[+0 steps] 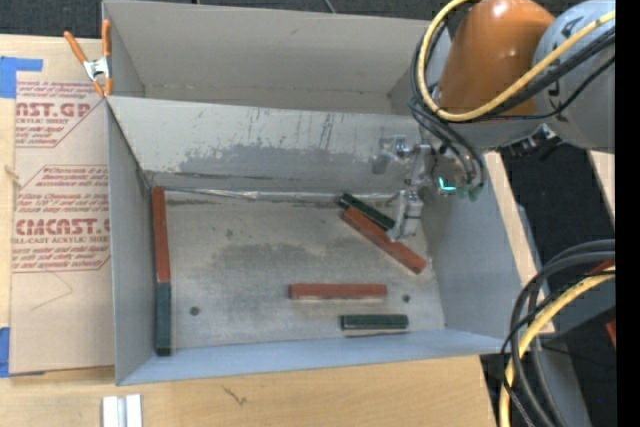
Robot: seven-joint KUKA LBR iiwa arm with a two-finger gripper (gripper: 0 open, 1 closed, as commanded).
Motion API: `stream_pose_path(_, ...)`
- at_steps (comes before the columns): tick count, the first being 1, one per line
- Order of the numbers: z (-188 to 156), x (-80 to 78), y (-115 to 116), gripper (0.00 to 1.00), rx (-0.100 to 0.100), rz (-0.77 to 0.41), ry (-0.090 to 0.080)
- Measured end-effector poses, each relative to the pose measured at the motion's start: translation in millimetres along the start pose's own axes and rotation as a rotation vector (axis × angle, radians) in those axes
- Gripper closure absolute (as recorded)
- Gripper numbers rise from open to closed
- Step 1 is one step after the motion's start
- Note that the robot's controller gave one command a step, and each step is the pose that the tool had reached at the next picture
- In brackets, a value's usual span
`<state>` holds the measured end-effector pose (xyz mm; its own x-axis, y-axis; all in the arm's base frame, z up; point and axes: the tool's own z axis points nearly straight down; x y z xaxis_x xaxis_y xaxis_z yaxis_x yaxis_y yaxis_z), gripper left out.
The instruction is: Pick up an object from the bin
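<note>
My gripper [408, 213] hangs low at the right side of the bin, close to the back wall. Its tip is right over the upper part of a red-brown bar [387, 243] that lies slanted, running down to the right. A dark green bar [362, 211] lies alongside that bar's upper left part, on its back side, just left of the gripper. Whether the gripper touches either bar cannot be told.
A second red-brown bar [337, 292] lies flat mid-floor, with a short dark green bar [374, 322] just in front of it. Along the left wall run a long red-brown bar [158, 235] and a dark green one [162, 319]. The arm's orange cover and cables hang over the right rim.
</note>
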<state>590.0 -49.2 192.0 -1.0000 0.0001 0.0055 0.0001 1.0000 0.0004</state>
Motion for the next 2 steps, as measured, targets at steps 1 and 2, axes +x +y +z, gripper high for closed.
stream_pose_path(1, -5, -1.6, 0, 0.00, 0.001, -0.001, -0.008)
stream_pose_path(2, 58, -0.9, -12, 0.00, -0.001, 0.114, -0.011)
